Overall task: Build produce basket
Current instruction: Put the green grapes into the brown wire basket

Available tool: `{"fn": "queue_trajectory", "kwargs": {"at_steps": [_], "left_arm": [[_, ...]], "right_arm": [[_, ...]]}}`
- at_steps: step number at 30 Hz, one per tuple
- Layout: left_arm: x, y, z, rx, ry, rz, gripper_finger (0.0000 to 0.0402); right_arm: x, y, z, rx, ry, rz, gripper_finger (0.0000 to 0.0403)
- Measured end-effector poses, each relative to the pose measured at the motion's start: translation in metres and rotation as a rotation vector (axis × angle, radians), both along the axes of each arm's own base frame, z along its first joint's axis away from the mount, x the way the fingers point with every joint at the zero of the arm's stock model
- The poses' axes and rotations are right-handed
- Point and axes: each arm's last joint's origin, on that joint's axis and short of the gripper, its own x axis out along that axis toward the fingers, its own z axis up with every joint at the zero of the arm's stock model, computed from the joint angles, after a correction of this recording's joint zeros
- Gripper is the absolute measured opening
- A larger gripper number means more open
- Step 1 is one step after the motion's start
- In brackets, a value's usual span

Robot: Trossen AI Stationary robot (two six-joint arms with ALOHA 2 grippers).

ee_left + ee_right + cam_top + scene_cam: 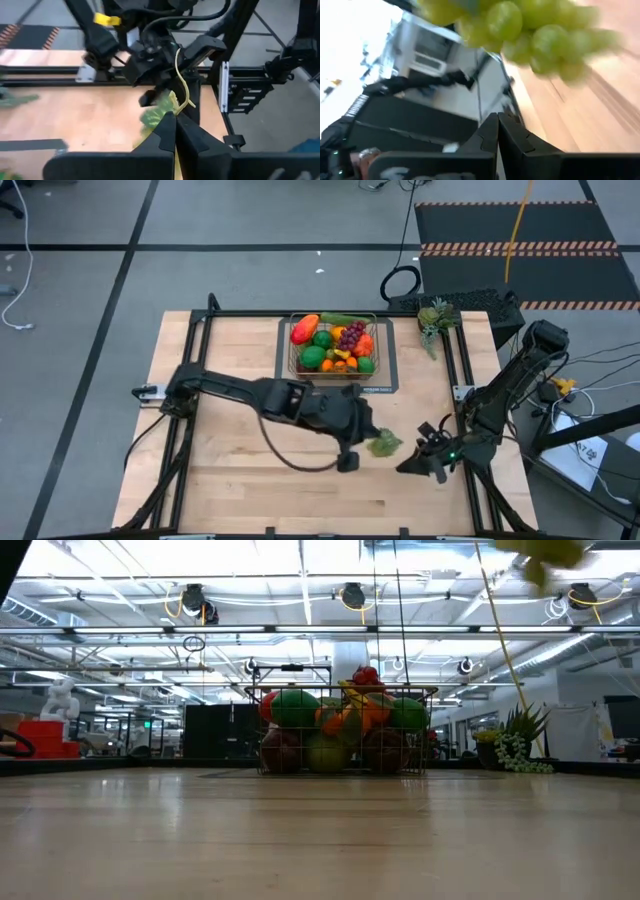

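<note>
Basket [335, 345] full of produce, green grapes [384, 443] in left fingers [175, 122]

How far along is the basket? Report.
Done: the basket is heaped with produce. In hand: the left claw, shut, appears to hold the green grapes by the stem. Left: carry them into the basket. Right claw waits shut nearby.
</note>
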Motion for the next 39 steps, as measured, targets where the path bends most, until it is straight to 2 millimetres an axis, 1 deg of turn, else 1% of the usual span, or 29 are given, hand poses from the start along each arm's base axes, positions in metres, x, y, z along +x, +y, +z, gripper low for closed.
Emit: {"fn": "queue_trajectory", "kwargs": {"at_steps": [7,12,16,18,22,26,29,34,39], "left_arm": [[-0.041,0.016,0.055,0.03,-0.129,0.093,0.0],[-0.071,0.027,0.085,0.065,-0.192,0.152,0.0001],[-0.094,0.035,0.106,0.092,-0.244,0.204,0.0001],[-0.103,0.039,0.112,0.102,-0.262,0.233,0.0001],[-0.117,0.044,0.125,0.102,-0.304,0.306,0.0001],[-0.129,0.049,0.134,0.083,-0.336,0.385,0.0002],[-0.135,0.052,0.138,0.054,-0.351,0.436,0.0001],[-0.138,0.053,0.14,0.012,-0.369,0.47,0.0003],[-0.141,0.056,0.147,0.003,-0.414,0.485,0.0004]], "right_arm": [[0.008,-0.005,0.024,-0.027,-0.238,-0.113,0.0004],[0.009,-0.008,0.04,-0.049,-0.372,-0.183,0.0004],[0.007,-0.011,0.049,-0.056,-0.446,-0.199,0.0003],[0.006,-0.012,0.056,-0.071,-0.468,-0.201,0.0001],[0.001,-0.016,0.076,-0.108,-0.524,-0.182,0.0001],[-0.005,-0.021,0.1,-0.221,-0.585,-0.124,0.0001],[-0.01,-0.026,0.115,-0.35,-0.602,-0.077,0.0],[-0.019,-0.036,0.125,-0.582,-0.619,-0.019,0.0],[-0.026,-0.045,0.13,-0.703,-0.659,-0.029,0.0]]}}
